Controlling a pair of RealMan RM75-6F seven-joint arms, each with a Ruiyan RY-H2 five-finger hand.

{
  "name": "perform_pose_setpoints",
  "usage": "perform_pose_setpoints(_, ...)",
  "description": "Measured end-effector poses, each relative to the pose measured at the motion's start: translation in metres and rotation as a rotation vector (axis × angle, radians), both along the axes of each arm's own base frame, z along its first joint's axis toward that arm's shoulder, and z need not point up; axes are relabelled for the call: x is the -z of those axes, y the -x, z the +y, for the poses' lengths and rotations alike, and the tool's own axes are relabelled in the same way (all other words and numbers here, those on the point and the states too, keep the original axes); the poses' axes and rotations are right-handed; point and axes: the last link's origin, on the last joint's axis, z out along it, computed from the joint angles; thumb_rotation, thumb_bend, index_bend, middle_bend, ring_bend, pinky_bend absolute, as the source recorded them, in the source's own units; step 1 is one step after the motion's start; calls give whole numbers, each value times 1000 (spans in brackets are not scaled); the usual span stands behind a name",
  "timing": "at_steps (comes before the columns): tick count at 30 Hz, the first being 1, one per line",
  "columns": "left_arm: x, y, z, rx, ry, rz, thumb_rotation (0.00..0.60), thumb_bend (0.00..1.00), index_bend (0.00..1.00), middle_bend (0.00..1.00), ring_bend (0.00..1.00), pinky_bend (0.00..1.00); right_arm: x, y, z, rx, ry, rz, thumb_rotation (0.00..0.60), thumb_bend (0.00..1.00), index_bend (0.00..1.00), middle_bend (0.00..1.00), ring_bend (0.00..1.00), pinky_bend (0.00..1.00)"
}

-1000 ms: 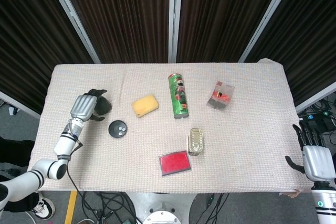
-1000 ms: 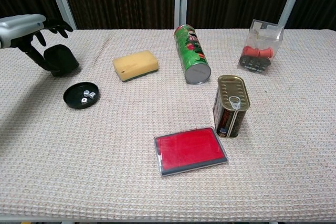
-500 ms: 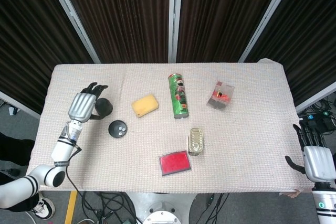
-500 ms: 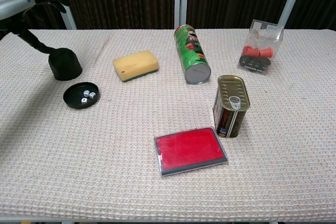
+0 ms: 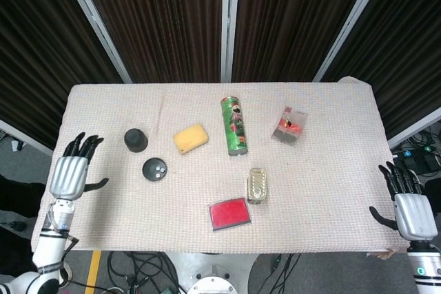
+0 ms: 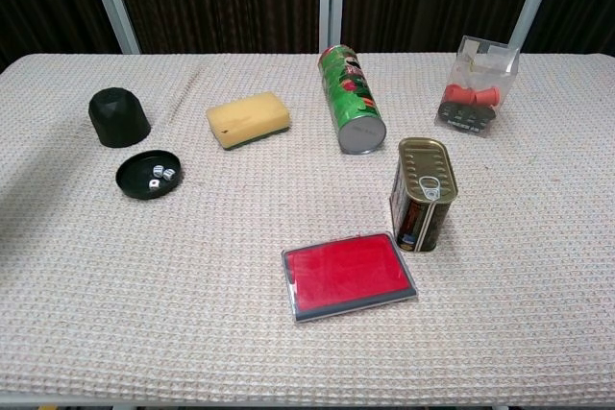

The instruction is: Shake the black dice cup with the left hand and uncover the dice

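The black dice cup (image 5: 136, 140) (image 6: 118, 117) stands mouth down on the table, alone, at the left. Just in front of it lies the black round base tray (image 5: 154, 169) (image 6: 135, 180) with several white dice (image 6: 161, 176) lying uncovered in it. My left hand (image 5: 69, 175) hovers at the table's left edge, well left of the cup, fingers spread and empty. My right hand (image 5: 408, 208) hangs past the table's right front corner, fingers apart, holding nothing. Neither hand shows in the chest view.
A yellow sponge (image 5: 190, 138) lies right of the cup. A green tube can (image 5: 234, 125) lies on its side mid-table. A clear box with red parts (image 5: 289, 125) sits at the right. A tin can (image 5: 256, 185) and a red flat case (image 5: 229, 213) lie near the front.
My left hand let go of the cup and drew back left and toward the front, off to the table's edge. The cup now stands upright on its own beside the uncovered dice.
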Motion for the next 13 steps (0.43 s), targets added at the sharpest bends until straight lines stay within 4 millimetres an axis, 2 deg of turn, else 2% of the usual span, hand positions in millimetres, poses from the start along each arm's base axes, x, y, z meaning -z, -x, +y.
perform_pose_setpoints(3,-2,8,-23,-15,1,18,600,62,142,113,32,146,2,1,0,-8,-10,-13,600,136,0,0,0,0)
perform_pose_setpoints(9,0,20,-54,-27,22,-5,600,60,142,114,32,145,1,2,0,-49,-14,-51,600,138,0,0,0,0)
perform_pose_setpoints(13,-2,25,-67,-35,-15,-25,600,61,142,116,32,144,2,3,0,-54,-10,-44,600,137,0,0,0,0)
